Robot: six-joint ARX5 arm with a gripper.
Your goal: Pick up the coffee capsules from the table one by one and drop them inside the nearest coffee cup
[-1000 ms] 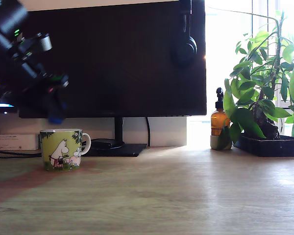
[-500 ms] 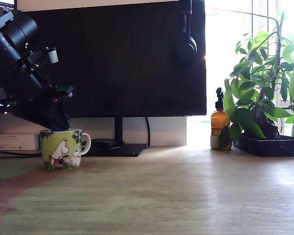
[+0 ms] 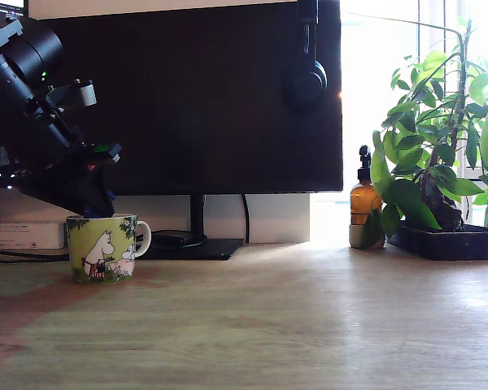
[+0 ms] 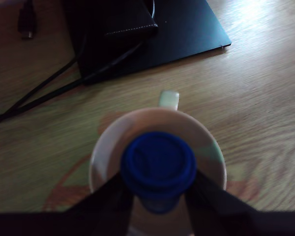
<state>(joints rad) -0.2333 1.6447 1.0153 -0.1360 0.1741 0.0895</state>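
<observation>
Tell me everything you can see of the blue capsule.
The blue capsule is small, bright blue and looks like plastic, with a round wide face toward the wrist camera and a narrower body behind it. The gripper holds it, a dark finger pressing on each side. It hangs centred over the open mouth of the mug, not resting on it as far as can be told. In the exterior view only a sliver of blue shows under the gripper, just above the mug's rim.

Blue capsule (image 4: 158, 164); green mug (image 3: 102, 247) with white figures, white handle.
</observation>
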